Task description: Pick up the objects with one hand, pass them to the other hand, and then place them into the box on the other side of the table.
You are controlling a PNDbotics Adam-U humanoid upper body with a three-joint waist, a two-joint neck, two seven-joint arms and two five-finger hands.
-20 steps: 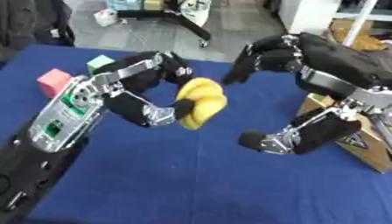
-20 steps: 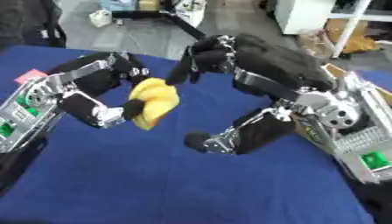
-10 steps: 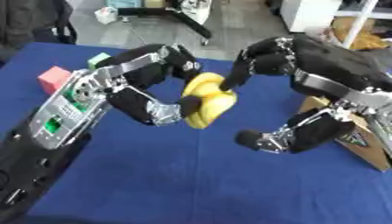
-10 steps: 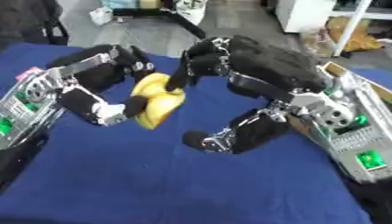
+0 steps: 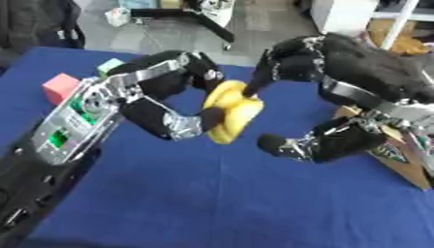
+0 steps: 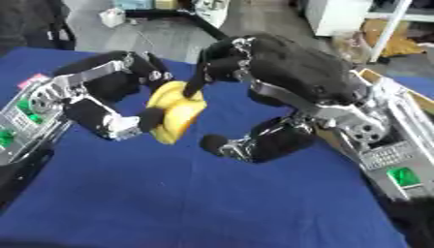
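Handover midway: left hand [image 5: 174,123] curled round banana [image 5: 229,111]; right hand [image 5: 292,72], fingers touching banana's top, not yet closed. Box [image 5: 403,160] right of banana, placing undone.

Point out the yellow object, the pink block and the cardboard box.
yellow object [image 5: 230,112], left eye view, on the middle of its yellow body between the hands.
pink block [image 5: 61,87], left eye view, on its front face.
cardboard box [image 5: 396,156], left eye view, on its near wall.
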